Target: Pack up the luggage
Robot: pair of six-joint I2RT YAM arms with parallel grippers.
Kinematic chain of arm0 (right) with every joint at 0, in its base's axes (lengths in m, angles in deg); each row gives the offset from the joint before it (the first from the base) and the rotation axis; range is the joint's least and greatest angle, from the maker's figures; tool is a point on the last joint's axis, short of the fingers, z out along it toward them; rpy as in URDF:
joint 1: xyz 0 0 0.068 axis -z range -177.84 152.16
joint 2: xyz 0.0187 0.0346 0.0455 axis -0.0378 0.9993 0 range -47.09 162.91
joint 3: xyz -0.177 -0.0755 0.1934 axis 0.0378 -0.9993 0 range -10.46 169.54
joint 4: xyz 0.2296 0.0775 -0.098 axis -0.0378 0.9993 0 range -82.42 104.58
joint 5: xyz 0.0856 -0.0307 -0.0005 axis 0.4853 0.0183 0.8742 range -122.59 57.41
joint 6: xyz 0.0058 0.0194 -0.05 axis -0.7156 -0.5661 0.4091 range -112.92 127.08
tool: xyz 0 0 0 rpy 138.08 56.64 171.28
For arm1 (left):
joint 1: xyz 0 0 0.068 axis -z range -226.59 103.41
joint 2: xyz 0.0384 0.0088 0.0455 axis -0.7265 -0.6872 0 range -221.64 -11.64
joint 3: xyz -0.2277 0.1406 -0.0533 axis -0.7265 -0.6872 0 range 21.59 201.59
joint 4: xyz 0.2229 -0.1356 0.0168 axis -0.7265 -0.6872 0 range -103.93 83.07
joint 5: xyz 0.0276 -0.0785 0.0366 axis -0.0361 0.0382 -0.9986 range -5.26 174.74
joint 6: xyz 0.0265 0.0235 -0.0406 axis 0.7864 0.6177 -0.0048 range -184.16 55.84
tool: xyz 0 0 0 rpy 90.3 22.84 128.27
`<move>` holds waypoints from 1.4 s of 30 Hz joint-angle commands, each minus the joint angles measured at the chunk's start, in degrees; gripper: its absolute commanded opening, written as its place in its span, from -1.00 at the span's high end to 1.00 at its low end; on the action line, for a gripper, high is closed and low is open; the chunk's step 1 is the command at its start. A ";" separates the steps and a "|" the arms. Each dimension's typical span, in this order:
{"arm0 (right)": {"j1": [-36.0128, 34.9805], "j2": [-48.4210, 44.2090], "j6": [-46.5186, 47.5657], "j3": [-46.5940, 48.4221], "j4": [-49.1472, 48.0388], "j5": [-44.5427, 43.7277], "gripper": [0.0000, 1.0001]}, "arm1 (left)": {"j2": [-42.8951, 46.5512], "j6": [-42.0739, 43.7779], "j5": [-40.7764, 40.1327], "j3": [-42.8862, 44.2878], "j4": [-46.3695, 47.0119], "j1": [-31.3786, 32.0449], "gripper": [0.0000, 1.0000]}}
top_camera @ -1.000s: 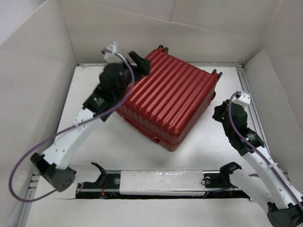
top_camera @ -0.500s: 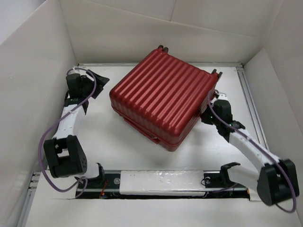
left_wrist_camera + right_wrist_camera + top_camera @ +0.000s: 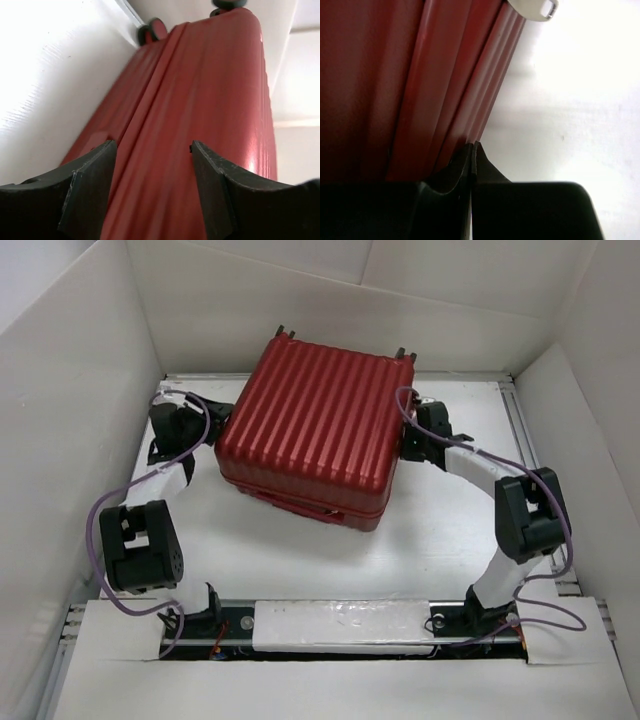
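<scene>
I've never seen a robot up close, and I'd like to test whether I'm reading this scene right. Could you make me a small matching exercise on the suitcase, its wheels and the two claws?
Things:
1. luggage
2. left gripper
3. right gripper
4. wheels

Descriptions:
A. fingers pressed together, at the luggage's right side
B. small and dark, at the luggage's far end
C. dark red, ribbed, closed and lying flat
D. fingers apart, at the luggage's left side

Pairs: 1-C, 2-D, 3-A, 4-B
</scene>
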 commanded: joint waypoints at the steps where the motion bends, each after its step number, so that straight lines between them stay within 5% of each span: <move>1: -4.93 2.58 -0.09 8.77 -14.11 14.11 1.00 | 2.14 -3.18 8.54 -8.70 8.12 7.87 -0.13; 8: -6.69 6.73 4.38 14.76 -13.50 18.69 1.00 | 12.00 -8.28 0.28 -29.00 20.27 25.29 -0.11; 15: 0.68 8.38 10.10 22.48 -2.09 32.04 0.88 | 24.73 -16.89 -12.36 -42.21 28.37 45.58 -0.08; 19: 2.10 14.37 17.72 34.78 15.12 36.54 0.81 | 36.15 -16.90 -24.47 -42.75 14.62 54.39 -0.08; 21: 1.49 13.86 18.46 36.56 18.40 28.57 0.76 | 46.30 -16.90 -28.53 -43.28 7.57 54.40 -0.11; 26: 3.32 -0.36 12.16 26.83 7.88 21.96 0.25 | 64.45 -12.07 -43.02 -39.42 -18.86 54.40 -0.19; 29: 5.79 -8.96 9.07 22.60 4.70 20.55 0.00 | 70.45 -8.91 -44.02 -38.79 -22.69 53.87 -0.15; 34: 5.54 -23.65 9.05 11.57 3.21 15.29 -0.18 | 65.37 -6.44 -42.79 -38.79 -22.70 53.87 0.10; 38: 2.90 -40.69 7.74 -6.25 0.21 11.67 0.04 | 59.91 -7.14 -41.91 -38.18 -22.60 53.34 0.31; 42: -1.05 -59.94 0.72 -26.59 -5.04 10.88 0.77 | 67.01 -9.08 -43.49 -39.84 -24.10 52.82 0.31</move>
